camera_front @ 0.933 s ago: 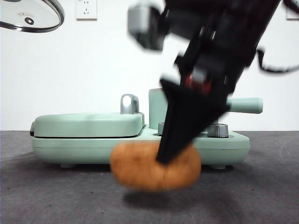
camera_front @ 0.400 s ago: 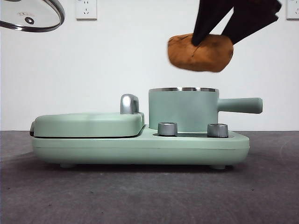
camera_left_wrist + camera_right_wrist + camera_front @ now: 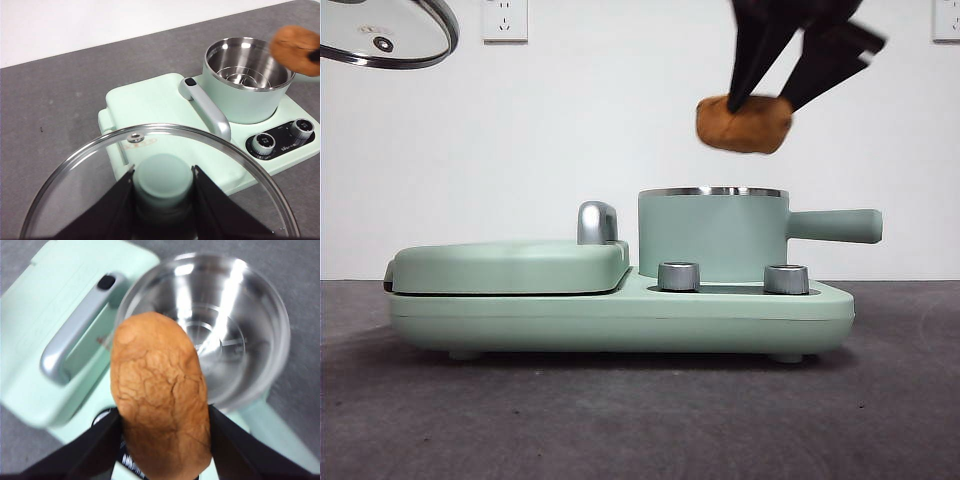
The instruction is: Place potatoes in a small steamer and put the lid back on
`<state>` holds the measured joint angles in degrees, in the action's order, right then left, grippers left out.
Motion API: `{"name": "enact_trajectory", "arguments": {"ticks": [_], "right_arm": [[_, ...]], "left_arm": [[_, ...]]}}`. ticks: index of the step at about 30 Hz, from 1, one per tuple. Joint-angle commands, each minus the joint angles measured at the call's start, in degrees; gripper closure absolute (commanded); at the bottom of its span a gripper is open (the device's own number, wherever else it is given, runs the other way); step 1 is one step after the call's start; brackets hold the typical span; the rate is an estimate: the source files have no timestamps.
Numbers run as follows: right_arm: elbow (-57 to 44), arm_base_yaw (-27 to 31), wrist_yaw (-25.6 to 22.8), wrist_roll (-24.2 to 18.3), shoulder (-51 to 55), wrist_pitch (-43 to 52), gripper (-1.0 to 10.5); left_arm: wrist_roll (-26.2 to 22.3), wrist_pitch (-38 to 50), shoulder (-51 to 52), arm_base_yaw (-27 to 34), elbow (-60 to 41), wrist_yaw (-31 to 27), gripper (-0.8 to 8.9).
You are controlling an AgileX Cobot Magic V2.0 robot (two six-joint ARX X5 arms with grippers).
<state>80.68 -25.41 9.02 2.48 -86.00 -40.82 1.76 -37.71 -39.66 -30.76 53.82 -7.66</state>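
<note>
My right gripper [image 3: 767, 97] is shut on the potato [image 3: 744, 123], an orange-brown cracked oval lump, and holds it in the air above the open steamer [image 3: 712, 234], a mint-green pot with a steel rim and a side handle. In the right wrist view the potato [image 3: 159, 392] fills the space between the jaws, with the empty steel inside of the steamer [image 3: 235, 325] below it. My left gripper [image 3: 163, 189] is shut on the mint-green knob of the glass lid [image 3: 100, 165] and holds it high, away from the pot; the lid's edge [image 3: 390, 35] shows at the top left of the front view.
The steamer stands on a mint-green base [image 3: 620, 315] with two steel dials [image 3: 679, 276]. A flat hinged griddle [image 3: 510, 265] with a chrome handle [image 3: 596, 222] sits beside the pot. The dark grey table [image 3: 620, 420] spreads around the appliance.
My right gripper has lifted the potato from just above the table in front of the appliance, up and back, to hang above the steamer. The lid has stayed where it was.
</note>
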Motion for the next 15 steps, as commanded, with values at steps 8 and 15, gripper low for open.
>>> {"name": "enact_trajectory", "arguments": {"ticks": [8,15], "right_arm": [[13.3,1.9,0.6,-1.8,-17.0,0.5,7.3],[15.0,2.0,-0.1,-2.4,-22.2,1.4,7.3]], "left_arm": [[0.5,1.7,0.0,-0.2,0.9,-0.3,7.98],[0.5,1.4,0.0,-0.2,0.9,-0.3,7.98]]}}
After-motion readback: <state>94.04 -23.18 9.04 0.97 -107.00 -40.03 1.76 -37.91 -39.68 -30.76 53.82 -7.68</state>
